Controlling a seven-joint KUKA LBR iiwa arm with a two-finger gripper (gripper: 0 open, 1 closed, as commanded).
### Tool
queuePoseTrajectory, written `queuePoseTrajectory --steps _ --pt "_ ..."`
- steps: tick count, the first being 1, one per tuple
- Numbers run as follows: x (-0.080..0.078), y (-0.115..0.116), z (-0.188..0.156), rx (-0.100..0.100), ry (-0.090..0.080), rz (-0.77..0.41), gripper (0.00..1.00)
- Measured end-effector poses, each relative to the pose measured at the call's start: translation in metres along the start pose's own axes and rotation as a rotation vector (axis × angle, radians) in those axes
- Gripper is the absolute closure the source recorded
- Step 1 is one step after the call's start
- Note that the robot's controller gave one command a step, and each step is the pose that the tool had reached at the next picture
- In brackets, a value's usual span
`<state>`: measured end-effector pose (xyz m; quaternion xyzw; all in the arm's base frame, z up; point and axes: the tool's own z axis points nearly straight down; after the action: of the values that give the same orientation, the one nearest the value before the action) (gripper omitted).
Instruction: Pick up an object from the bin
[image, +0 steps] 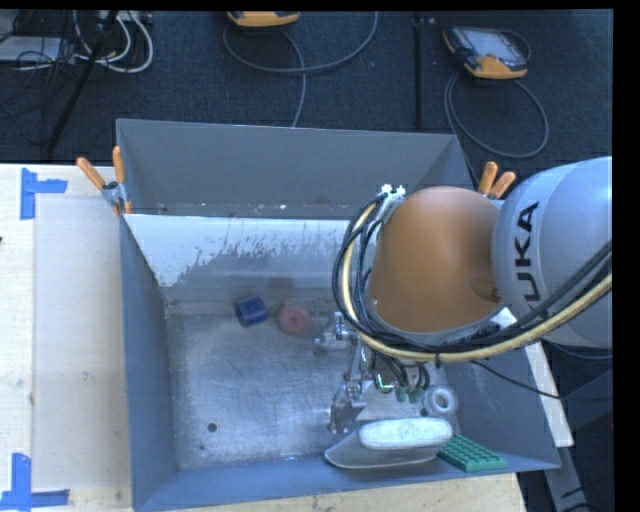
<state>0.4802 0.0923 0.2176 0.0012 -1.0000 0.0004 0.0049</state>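
The gripper (338, 375) hangs wide open and empty, right of centre. The white oblong bar (405, 432) lies just below it; closing here risks shoving it against the bin's lower wall (250, 482).

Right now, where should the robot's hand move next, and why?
Probably a small shift toward the white oval thing by the near wall. The gripper hangs above bare bin floor, and that is the closest thing to it. The pink disc and blue block lie farther off to the left.
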Motion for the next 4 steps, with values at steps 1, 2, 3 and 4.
queuePoseTrajectory --steps 1,2,3,4 --pt "-0.006 -0.086 0.137 -0.001 -0.017 -0.118 0.00" --pt "-0.076 -0.144 0.116 0.002 -0.017 -0.049 0.00" --pt "-0.100 -0.145 0.117 0.000 -0.013 -0.084 0.00" --pt "-0.094 -0.147 0.145 -0.001 -0.016 -0.091 0.00"
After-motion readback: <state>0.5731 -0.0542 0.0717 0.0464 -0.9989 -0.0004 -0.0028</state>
